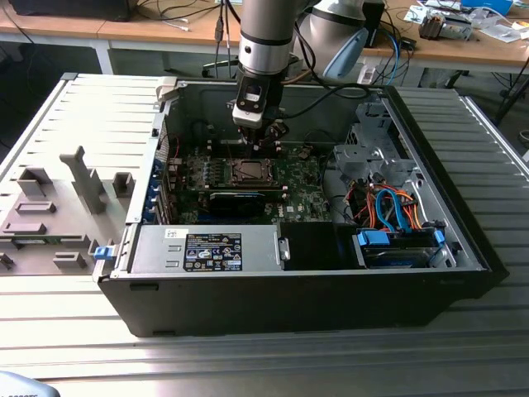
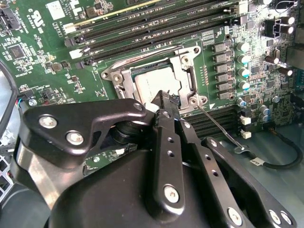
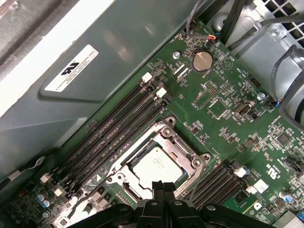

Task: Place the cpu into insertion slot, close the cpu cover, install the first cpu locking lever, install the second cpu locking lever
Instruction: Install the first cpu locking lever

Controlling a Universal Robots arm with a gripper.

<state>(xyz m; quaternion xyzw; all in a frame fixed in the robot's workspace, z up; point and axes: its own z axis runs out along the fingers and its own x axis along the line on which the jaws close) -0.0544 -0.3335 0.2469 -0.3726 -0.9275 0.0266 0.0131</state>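
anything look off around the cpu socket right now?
One thing: in the second wrist view a thin locking lever juts out from the corner of the cpu cover across the board, not tucked along the frame. The cpu sits square in the cover's window. The pincer, shut, is at the cover's edge.

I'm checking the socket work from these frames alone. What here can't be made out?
1. Near edge of the chip and its metal frame: hidden behind the tool in both wrist views.
2. The socket in the exterior view: too small to show the state of the frame or levers.
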